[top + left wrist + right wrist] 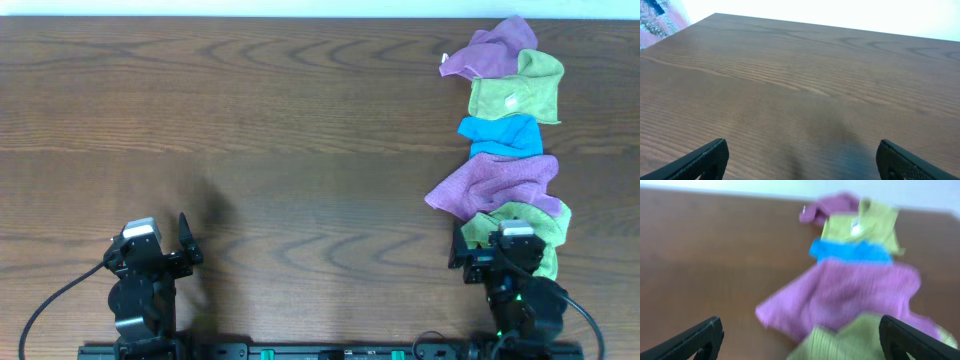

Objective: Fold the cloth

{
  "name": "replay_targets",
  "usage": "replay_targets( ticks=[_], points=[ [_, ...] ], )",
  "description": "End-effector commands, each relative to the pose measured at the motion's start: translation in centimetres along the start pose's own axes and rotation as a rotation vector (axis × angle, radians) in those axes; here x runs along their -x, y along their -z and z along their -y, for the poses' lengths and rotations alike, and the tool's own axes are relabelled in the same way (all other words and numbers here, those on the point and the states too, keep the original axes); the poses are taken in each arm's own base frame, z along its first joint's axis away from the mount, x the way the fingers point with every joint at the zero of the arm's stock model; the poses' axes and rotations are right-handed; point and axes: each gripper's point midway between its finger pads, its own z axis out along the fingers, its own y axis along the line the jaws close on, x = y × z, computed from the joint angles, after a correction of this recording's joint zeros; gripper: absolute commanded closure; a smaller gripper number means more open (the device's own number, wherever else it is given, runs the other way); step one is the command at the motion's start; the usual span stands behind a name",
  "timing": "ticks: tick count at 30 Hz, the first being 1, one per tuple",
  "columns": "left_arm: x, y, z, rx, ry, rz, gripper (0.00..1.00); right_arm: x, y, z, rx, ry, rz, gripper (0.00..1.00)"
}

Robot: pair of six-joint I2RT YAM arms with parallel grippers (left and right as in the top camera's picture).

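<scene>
Wood-grain surface with a row of crumpled cloths down its right side. At the far end lies the purple cloth (497, 48) with its white tag, touching a lime-green cloth (515, 92). Left hand (802, 152) and right hand (801, 330) gape wide, holding nothing

purple cloth (495, 48) w/ white tag (444, 60) lies crumpled at far rt of table (250, 150), touching a green cloth (515, 92).

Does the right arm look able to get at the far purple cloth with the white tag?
Probably yes. The right claw is open, and the far purple cloth lies uncovered; only its near edge meets a lime-green cloth. It is the farthest in the row, so a long stretch.
</scene>
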Motion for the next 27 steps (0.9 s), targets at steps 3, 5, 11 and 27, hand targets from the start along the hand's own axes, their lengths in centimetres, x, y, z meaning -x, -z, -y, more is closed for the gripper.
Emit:
replay_targets(
  ticks=[3,5,11,27],
  points=[
    [-1.1,-0.3,0.1,-0.007,-0.009,-0.027,0.05,7.4,1.0,0.2,-0.001,-0.032,0.304,0.01],
    [-1.1,-0.3,0.1,-0.007,-0.009,-0.027,0.05,9.7,1.4,1.0,-0.024,-0.090,0.389,0.01],
    [-1.1,-0.3,0.1,-0.007,-0.009,-0.027,0.05,12.3,-1.3,3.9,-0.108,-0.156,0.283,0.01],
    [-1.1,-0.3,0.1,-0.007,-0.009,-0.027,0.05,17.9,-24.2,9.8,-0.069,-0.057,0.043,0.01]
  ],
)
